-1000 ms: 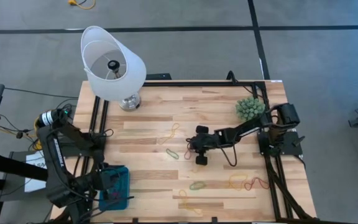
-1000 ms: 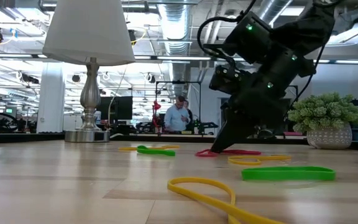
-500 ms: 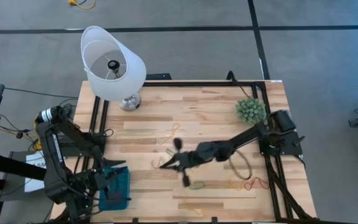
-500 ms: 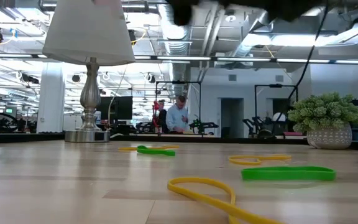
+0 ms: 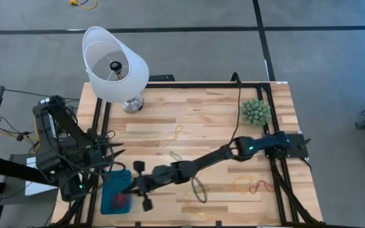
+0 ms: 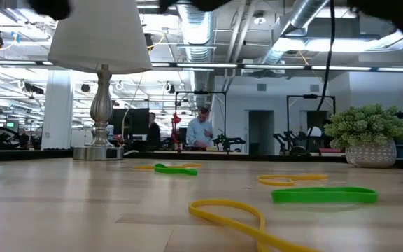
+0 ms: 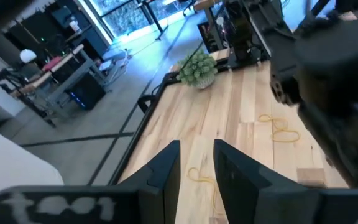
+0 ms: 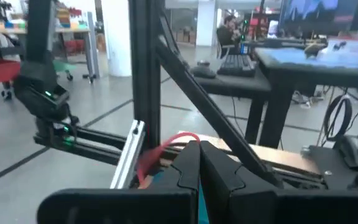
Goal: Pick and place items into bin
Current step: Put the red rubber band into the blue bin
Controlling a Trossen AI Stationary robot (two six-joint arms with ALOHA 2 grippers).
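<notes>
R gripper [image 5: 134, 184] swung from table centre to over bin [image 5: 108, 188], carrying red band [image 8: 166, 144], L arm pulled back

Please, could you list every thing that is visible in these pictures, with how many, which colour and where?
Lamp: one, white shade, silver base, back left corner of the table.
Plant: one, green and spiky, back right.
Bin: one, teal, front left corner.
Loose bands: about six, yellow, green, orange and red, scattered over the middle and front right.
Red band: one, held over the bin.
People: two, far off in the room behind.
Left pincer: open, at the table's left edge near the bin.
Right pincer: shut on the red band, arm stretched across the table.
</notes>
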